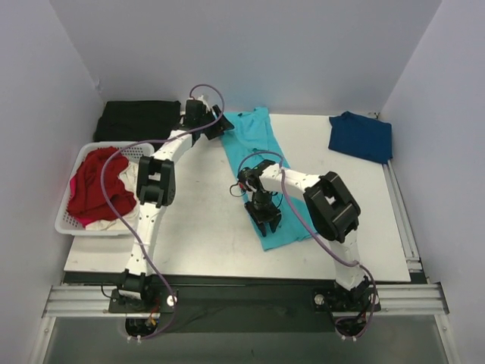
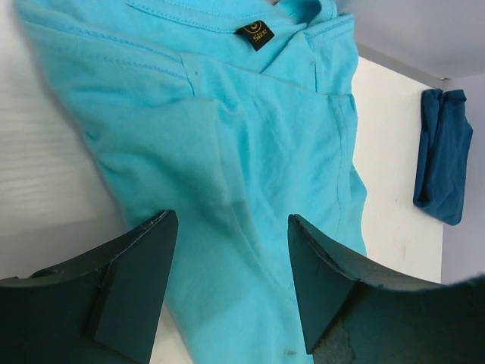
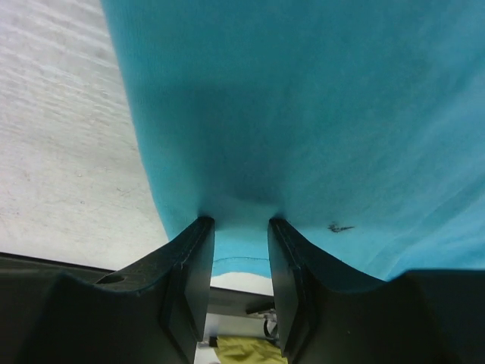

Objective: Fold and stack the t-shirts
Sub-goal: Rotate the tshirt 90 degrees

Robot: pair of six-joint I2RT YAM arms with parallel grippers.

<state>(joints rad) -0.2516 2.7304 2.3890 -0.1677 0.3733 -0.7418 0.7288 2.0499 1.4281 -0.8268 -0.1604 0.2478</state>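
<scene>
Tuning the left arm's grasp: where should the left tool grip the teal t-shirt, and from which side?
Probably the collar-end corner nearest the left tool, approached from above on the left side. The teal t-shirt lies flat as a long strip, its edge there sits exposed on the table, and the right tool is open near the near hem.

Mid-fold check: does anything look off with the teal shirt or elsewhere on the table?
The teal t-shirt lies as a long strip, askew across the table and rumpled at its far end. A small dark mark shows on the cloth beside the right gripper. Nothing else stands out.
</scene>
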